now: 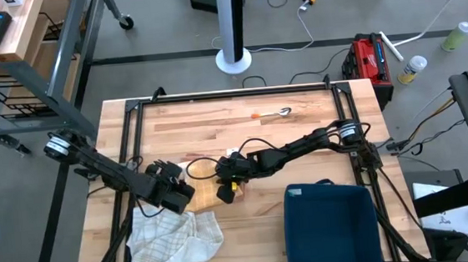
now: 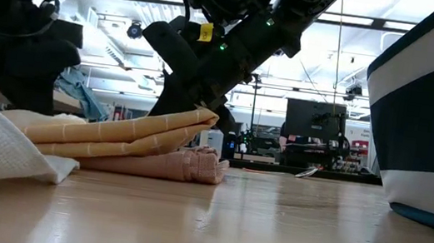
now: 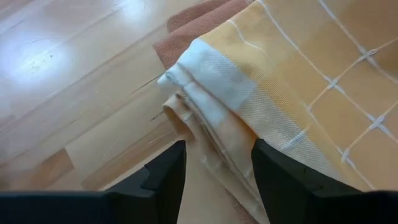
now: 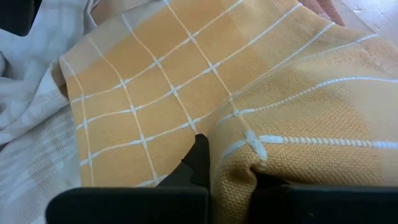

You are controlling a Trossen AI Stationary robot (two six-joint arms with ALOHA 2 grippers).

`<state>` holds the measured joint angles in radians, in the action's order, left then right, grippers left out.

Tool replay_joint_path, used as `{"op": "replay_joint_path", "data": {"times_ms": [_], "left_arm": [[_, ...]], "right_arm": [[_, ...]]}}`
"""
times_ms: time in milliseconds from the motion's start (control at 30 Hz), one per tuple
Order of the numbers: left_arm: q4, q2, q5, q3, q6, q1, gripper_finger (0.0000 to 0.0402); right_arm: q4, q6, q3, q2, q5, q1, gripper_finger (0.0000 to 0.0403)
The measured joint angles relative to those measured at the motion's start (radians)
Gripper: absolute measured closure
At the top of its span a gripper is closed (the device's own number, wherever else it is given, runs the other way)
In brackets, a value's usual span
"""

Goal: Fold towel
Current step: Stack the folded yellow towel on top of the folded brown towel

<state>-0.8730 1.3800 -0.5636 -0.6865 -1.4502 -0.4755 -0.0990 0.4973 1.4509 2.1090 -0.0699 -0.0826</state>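
Observation:
An orange towel with white checks (image 2: 123,136) lies folded in several layers on a pink towel (image 2: 190,167) at mid-table. My right gripper (image 4: 230,163) comes from the table's right and is shut on the orange towel's top layer. My left gripper (image 3: 217,180) is open at the towel's left side. Its fingers (image 3: 165,180) stand on either side of the stacked edges near the white-banded corner (image 3: 211,81). I cannot tell whether they touch the cloth. In the high view the left gripper (image 1: 176,194) and right gripper (image 1: 231,175) sit close together. My right gripper pinches a raised fold of the orange towel's top layer (image 4: 249,152) between its two fingers, slanting down from the table's right. The cloth bunches at the fingers. This end is lifted (image 2: 201,118) above the lower layers, while the rest lies on the stack.
A crumpled white towel (image 1: 171,240) lies at the near left, just beside the left arm. A dark blue basket (image 1: 329,224) stands at the near right. A spoon (image 1: 279,112) lies toward the far edge. Bare wood shows between them.

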Motion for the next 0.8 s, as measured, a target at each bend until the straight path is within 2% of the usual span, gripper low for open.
{"op": "replay_joint_path", "data": {"times_ms": [300, 467, 700, 800], "left_arm": [[-0.044, -0.004, 0.002, 0.002, -0.044, -0.004, 0.0229], [-0.035, -0.004, -0.072, 0.003, -0.043, -0.004, 0.0216], [-0.11, -0.06, -0.024, 0.009, -0.103, -0.033, 0.0201], [-0.119, -0.144, -0.127, 0.009, -0.15, -0.088, 0.0201]], "right_arm": [[0.0, 0.0, 0.0, 0.0, 0.0, 0.0, 0.0403], [0.0, 0.0, 0.0, 0.0, 0.0, 0.0, 0.0403], [0.0, 0.0, 0.0, 0.0, 0.003, 0.0, 0.0403], [0.0, 0.0, 0.0, 0.0, 0.003, 0.0, 0.0403]]}}
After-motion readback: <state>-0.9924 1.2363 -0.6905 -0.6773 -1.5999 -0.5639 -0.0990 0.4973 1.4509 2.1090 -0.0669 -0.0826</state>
